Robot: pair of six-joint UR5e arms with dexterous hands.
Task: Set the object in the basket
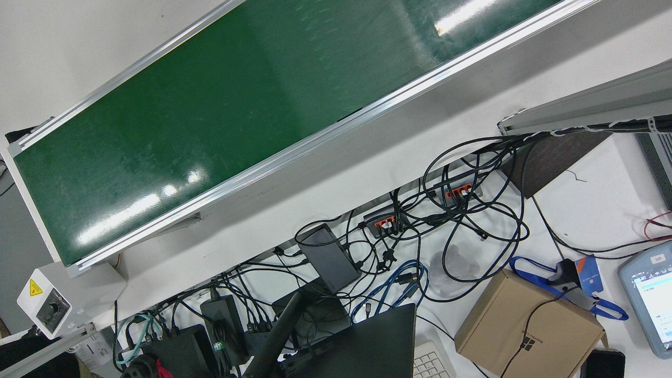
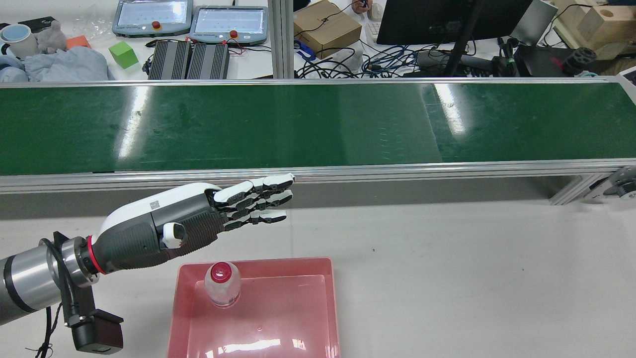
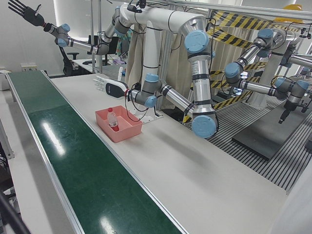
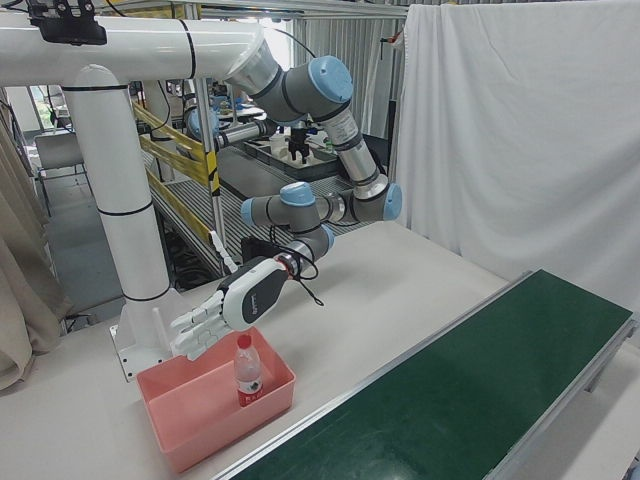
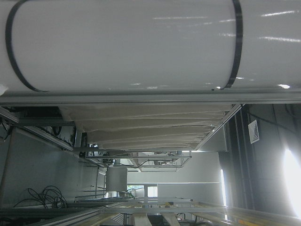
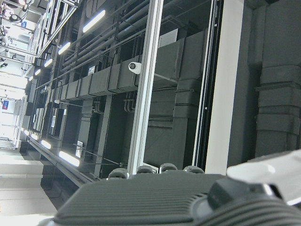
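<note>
the clear plastic bottle with a red cap (image 2: 223, 284) stood upright in the shallow pink plastic basket (image 2: 298, 263) on the pale worktop (image 2: 447, 278), near its rear-left corner. the left hand (image 2: 198, 219) hovered above and just beside it, fingers (image 2: 263, 199) stretched flat and apart, holding nothing. the right hand (image 3: 24, 12) was raised high, fingers spread, also empty. judged: placing step looked complete; the next move would call for lifting the left hand clear without knocking the bottle. the green conveyor belt (image 2: 318, 124) lay bare.

white curtain (image 4: 520, 130) bg | grated floor (image 3: 263, 146) | ceiling strip lights (image 6: 91, 21)
</note>
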